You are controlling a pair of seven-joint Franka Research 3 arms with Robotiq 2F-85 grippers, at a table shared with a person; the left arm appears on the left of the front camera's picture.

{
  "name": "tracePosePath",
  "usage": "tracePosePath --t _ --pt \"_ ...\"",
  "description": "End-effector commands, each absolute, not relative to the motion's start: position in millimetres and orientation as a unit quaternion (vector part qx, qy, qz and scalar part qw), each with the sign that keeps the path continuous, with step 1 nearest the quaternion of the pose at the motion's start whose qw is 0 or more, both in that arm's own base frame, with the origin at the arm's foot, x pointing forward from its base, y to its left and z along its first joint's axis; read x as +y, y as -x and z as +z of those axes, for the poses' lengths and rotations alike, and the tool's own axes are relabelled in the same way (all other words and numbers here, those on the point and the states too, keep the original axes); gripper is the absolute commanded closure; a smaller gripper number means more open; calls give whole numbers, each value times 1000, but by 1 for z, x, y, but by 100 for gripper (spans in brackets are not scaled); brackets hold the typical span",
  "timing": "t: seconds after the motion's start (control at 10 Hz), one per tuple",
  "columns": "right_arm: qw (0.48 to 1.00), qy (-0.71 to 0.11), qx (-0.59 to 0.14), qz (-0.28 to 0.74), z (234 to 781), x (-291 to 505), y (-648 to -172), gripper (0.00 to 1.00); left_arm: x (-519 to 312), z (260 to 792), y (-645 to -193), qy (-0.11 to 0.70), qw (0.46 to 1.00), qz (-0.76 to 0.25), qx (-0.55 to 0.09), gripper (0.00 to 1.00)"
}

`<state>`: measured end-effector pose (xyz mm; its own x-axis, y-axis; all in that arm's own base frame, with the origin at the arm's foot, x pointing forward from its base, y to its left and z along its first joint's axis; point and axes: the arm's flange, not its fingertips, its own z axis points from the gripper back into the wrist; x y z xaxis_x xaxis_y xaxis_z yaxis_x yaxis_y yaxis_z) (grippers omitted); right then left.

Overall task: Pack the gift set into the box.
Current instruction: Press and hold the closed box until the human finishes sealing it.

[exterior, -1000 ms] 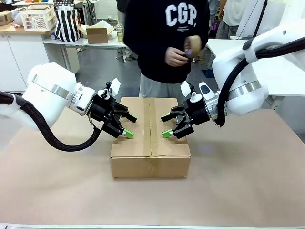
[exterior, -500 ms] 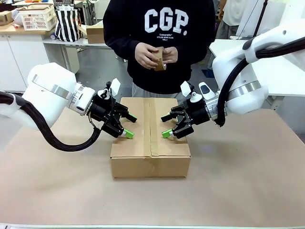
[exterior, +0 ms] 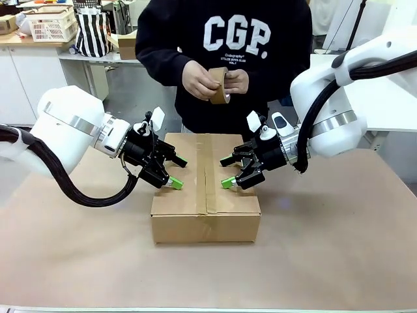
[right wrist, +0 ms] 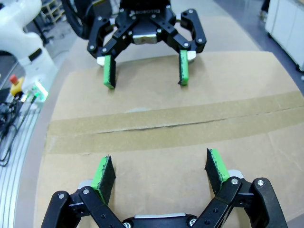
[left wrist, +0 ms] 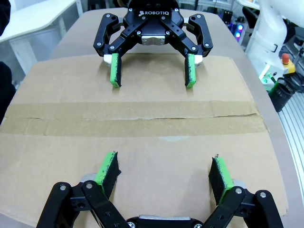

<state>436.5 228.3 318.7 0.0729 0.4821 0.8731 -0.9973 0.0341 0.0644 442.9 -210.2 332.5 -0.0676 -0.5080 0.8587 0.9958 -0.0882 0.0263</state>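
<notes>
Both sets of jaws are spread wide open, with nothing between them. The left gripper (exterior: 178, 172) is set over the left flap (exterior: 174, 202) of the box (exterior: 205, 226), and the right gripper (exterior: 226, 171) over the right flap (exterior: 242, 199). Whether the cardboard is actually pressed cannot be told. Between them the taped seam (exterior: 206, 192) is seen, its long axis running from lower middle to upper middle of the front frame, equally near both arms. The box is shut at the middle of the table (exterior: 339, 251), and the gift set is judged to be inside. Beyond the seam's far end, at upper middle, a tape roll (exterior: 219, 85) is held in the person's hands (exterior: 195, 78).
</notes>
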Motion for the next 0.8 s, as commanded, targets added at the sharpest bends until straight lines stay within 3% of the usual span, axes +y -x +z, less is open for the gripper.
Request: tracePosePath --t 0.0,0.7 --pt "636 -372 -345 581 315 228 -435 0 -209 330 -441 358 582 -646 -340 0" --pt "636 -372 -345 581 315 228 -435 0 -209 330 -441 358 582 -646 -340 0"
